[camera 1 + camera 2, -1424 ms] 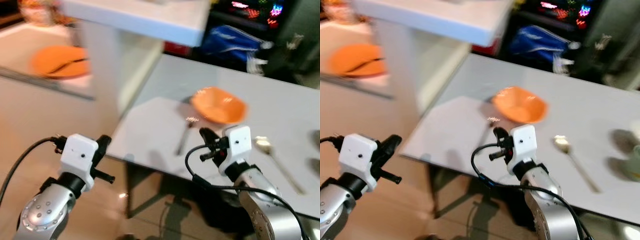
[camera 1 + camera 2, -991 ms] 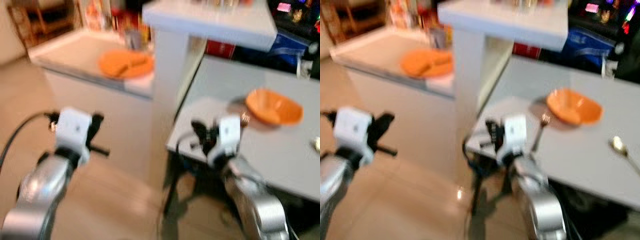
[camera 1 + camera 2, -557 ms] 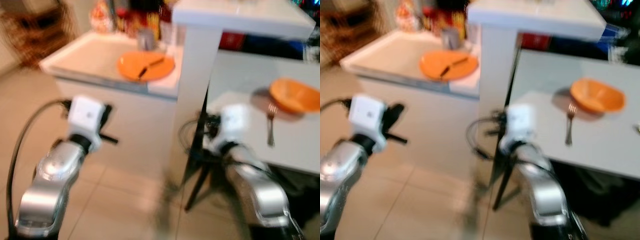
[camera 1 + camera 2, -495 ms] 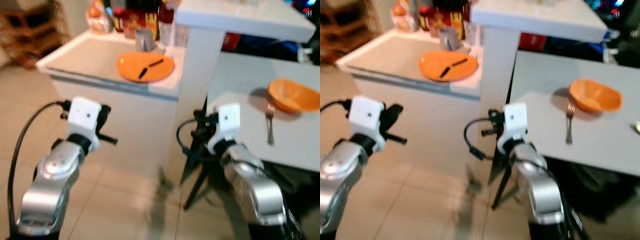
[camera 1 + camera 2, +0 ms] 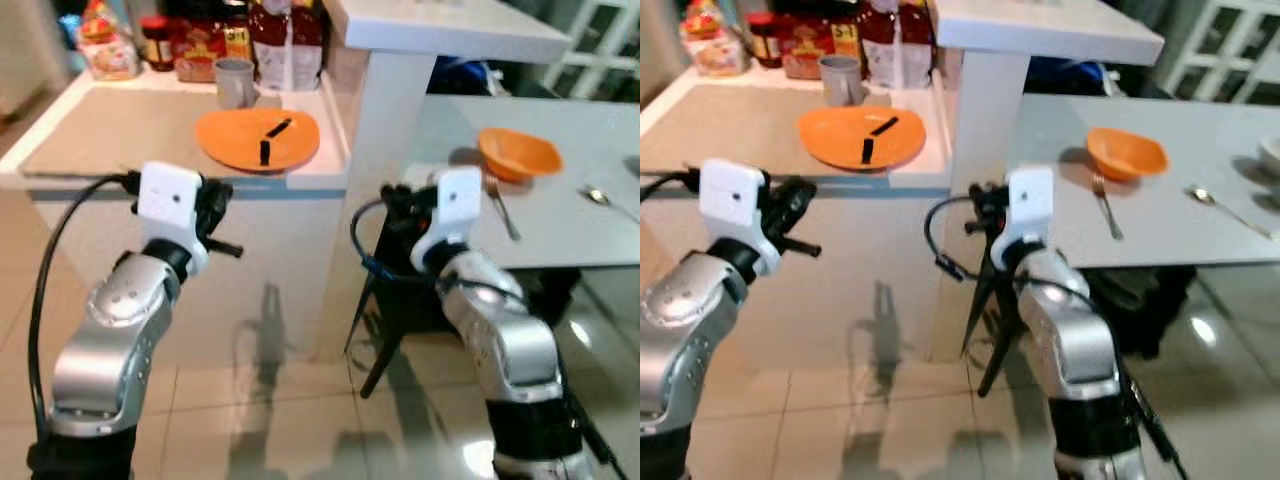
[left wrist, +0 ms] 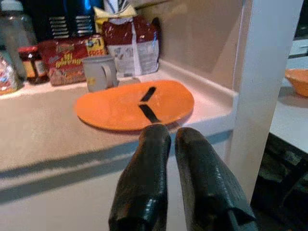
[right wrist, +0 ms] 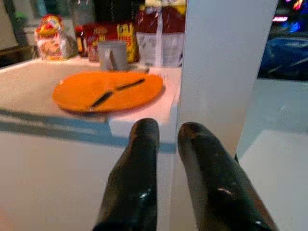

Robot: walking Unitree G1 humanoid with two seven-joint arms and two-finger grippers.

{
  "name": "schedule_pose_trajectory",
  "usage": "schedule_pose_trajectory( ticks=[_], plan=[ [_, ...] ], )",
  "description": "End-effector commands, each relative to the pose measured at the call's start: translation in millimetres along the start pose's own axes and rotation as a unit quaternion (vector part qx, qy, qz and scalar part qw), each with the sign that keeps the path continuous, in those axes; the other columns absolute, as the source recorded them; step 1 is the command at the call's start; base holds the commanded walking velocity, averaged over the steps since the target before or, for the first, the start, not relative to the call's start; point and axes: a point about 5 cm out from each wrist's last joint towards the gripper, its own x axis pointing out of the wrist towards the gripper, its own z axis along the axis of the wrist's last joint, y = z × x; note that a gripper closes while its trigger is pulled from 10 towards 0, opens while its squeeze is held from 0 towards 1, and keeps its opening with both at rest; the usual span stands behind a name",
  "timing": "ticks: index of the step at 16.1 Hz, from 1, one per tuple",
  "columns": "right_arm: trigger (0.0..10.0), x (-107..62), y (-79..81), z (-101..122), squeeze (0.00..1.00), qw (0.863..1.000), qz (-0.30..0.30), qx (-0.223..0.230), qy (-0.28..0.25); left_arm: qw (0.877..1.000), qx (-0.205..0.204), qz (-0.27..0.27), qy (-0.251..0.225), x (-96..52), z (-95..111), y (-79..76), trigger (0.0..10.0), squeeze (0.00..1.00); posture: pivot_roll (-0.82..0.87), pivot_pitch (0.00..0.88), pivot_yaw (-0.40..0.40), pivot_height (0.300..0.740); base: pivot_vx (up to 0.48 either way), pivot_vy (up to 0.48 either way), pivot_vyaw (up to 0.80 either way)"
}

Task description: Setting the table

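Your left gripper point(image 6: 166, 137) and right gripper point(image 7: 166, 130) hang empty, fingers nearly together, before the tabletop point(image 5: 90, 130). Beyond them, the orange plate point(image 5: 257, 139) carries two short black strips, set at an angle to each other.

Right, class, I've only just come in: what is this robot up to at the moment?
It is setting a table and holds nothing right now. Both arms are raised in front of a counter that carries an orange plate with two black strips on it, a grey mug and food packets. The left gripper and right gripper point toward the plate, fingers nearly together and empty. On the table to its right lie an orange bowl, a fork and a spoon.
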Motion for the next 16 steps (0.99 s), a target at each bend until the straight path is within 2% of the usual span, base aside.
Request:
schedule_pose_trajectory(
  ticks=[1,6,7,9,11,14,16],
  plan=[
    [10.0,-3.6,-12.1,-3,1.00,1.000,-0.020,-0.003,0.008,1.000,0.000,-0.016,-0.002,3.8,1,-8.0,10.0,1.00,0.08,0.000,-0.038,0.740,0.000,0.480,-0.80],
    [10.0,-5.9,-21.0,4,1.00,1.000,-0.022,-0.010,0.008,1.000,-0.012,-0.021,-0.021,8.9,10,-10.8,10.0,1.00,0.07,0.000,-0.058,0.740,0.000,0.480,-0.80],
    [10.0,-2.9,-24.7,4,1.00,1.000,-0.024,-0.003,0.009,1.000,0.003,-0.013,-0.026,11.4,12,-13.2,10.0,0.00,0.08,0.000,-0.063,0.740,0.000,0.000,-0.80],
    [10.0,-1.9,-24.5,2,1.00,1.000,-0.023,-0.002,0.014,1.000,0.018,-0.004,-0.003,9.4,7,-14.4,10.0,0.00,0.07,0.000,-0.059,0.740,0.000,0.000,-0.72],
    [10.0,-1.8,-19.3,3,1.00,1.000,-0.005,-0.006,0.015,0.999,0.037,-0.016,-0.018,9.4,8,-17.1,10.0,0.00,0.07,0.001,-0.054,0.740,0.000,0.000,0.00],
    [10.0,-2.0,-14.8,1,1.00,1.000,0.008,0.009,0.020,1.000,0.014,-0.007,-0.025,11.9,12,-16.3,10.0,0.00,0.07,0.010,-0.051,0.740,0.000,0.000,0.00],
    [10.0,-1.2,-11.5,0,1.00,1.000,0.013,-0.002,0.022,1.000,-0.002,-0.011,-0.012,9.3,10,-15.3,10.0,0.00,0.08,0.017,-0.051,0.740,0.341,0.000,0.60]
  ],
)
